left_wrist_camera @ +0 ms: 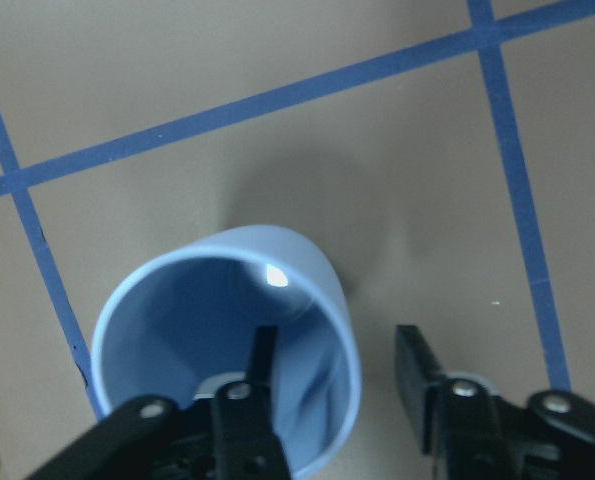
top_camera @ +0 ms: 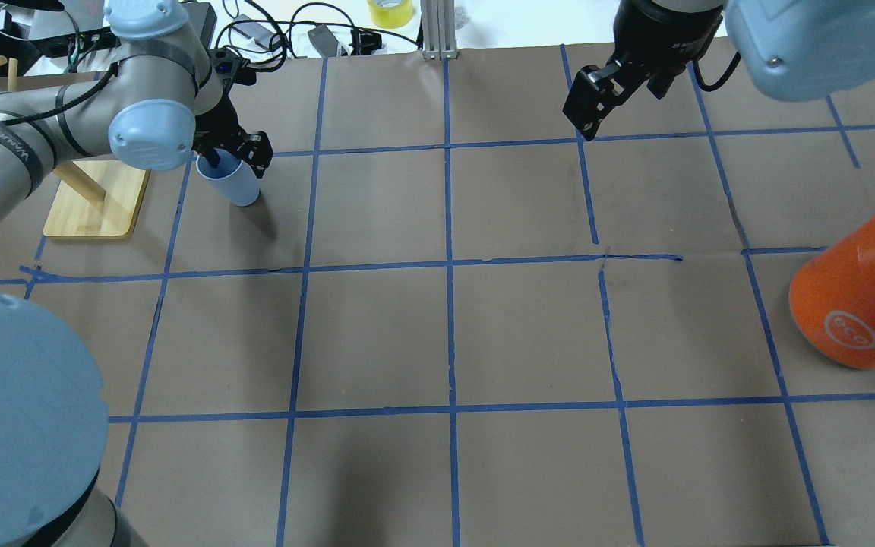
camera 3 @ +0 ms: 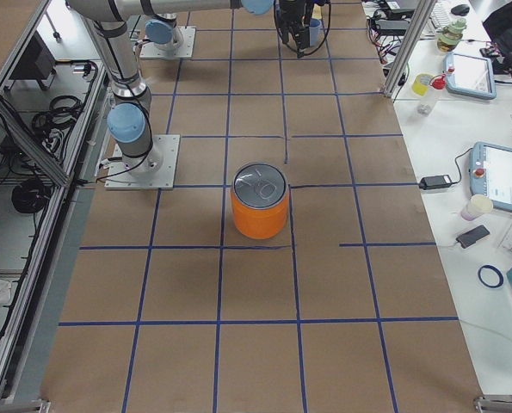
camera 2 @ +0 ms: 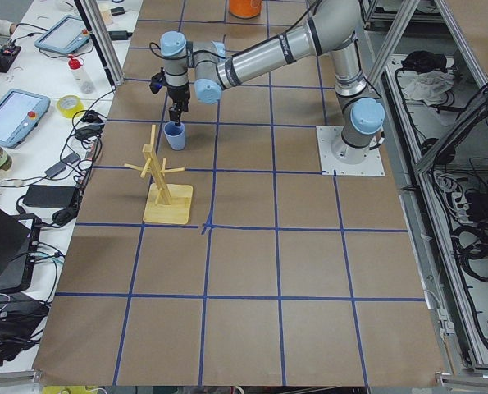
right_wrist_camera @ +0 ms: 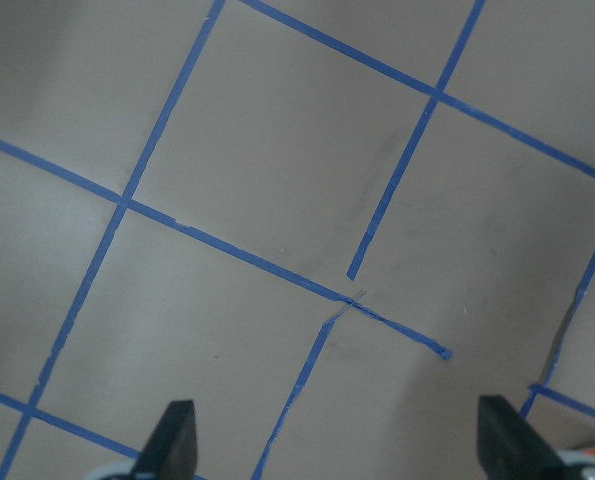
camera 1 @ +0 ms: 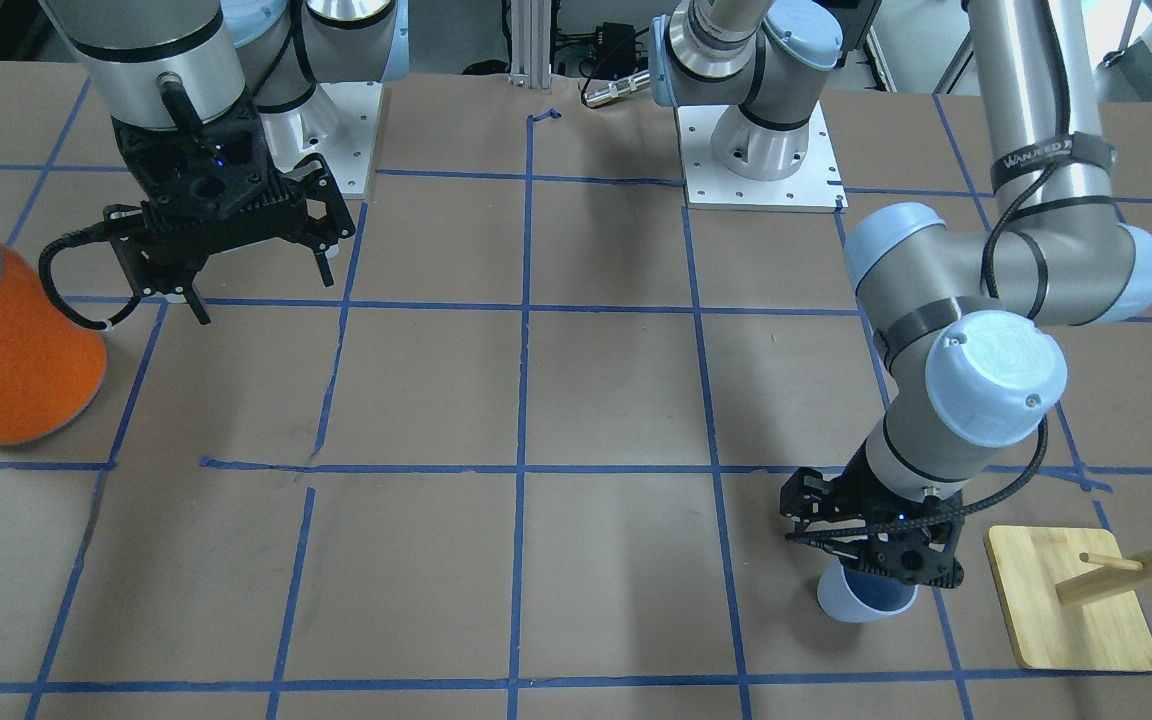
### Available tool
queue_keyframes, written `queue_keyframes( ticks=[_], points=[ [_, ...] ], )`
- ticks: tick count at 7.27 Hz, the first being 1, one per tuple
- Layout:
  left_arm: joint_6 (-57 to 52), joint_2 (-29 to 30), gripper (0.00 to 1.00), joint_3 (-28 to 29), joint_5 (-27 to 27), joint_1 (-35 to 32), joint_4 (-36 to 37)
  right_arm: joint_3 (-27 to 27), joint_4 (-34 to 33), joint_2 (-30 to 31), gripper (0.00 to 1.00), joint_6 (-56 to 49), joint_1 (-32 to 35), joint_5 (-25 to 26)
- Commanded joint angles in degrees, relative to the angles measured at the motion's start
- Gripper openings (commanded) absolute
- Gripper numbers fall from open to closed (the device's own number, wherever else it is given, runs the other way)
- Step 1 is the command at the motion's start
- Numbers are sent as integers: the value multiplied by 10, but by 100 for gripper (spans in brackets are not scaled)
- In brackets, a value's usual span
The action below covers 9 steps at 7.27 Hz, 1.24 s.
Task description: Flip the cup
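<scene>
black fingers of the left end effector fill the bottom of the left wrist view, spread apart and straddling one wall of the small pale blue handleless cup. one finger reaches down into the bluish hollow, the other hangs just outside, and a gap shows between the outer finger and the wall, so the cup is not clamped. the cup stands mouth up on the brown paper-covered counter, inside a square of the blue tape grid and close to one tape line. just beside it, on the robot's left and not touching it, sits the pale wooden peg rack with a flat rectangular base. well apart, over the robot's right part of the counter, the right end effector hangs above paper and tape lines with its fingers wide apart. further to the robot's right stands the large orange cylindrical can with a silver top, upright.
</scene>
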<state>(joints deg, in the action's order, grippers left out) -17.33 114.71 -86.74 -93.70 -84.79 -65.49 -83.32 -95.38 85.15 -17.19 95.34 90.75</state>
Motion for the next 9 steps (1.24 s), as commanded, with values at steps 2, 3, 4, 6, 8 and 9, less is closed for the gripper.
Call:
queue_keyframes(
  ticks=[2, 3, 4, 6, 8, 9],
  points=[
    [135, -134, 100, 27, 3, -8, -158, 2, 38, 10, 100, 199, 1, -3],
    [182, -179, 100, 25, 4, -26, -188, 2, 41, 11, 100, 225, 1, -4],
    [211, -215, 100, 16, 2, -53, -204, 2, 40, 11, 100, 225, 1, -4],
    [216, -235, 100, -3, 4, -62, -183, 1, 40, 11, 100, 225, 2, -5],
    [216, -249, 100, -5, 3, -60, -190, 1, 41, 11, 100, 218, 2, -6],
    [216, -249, 100, -7, 4, -58, -190, 1, 40, 11, 100, 218, 2, -7]
  ],
)
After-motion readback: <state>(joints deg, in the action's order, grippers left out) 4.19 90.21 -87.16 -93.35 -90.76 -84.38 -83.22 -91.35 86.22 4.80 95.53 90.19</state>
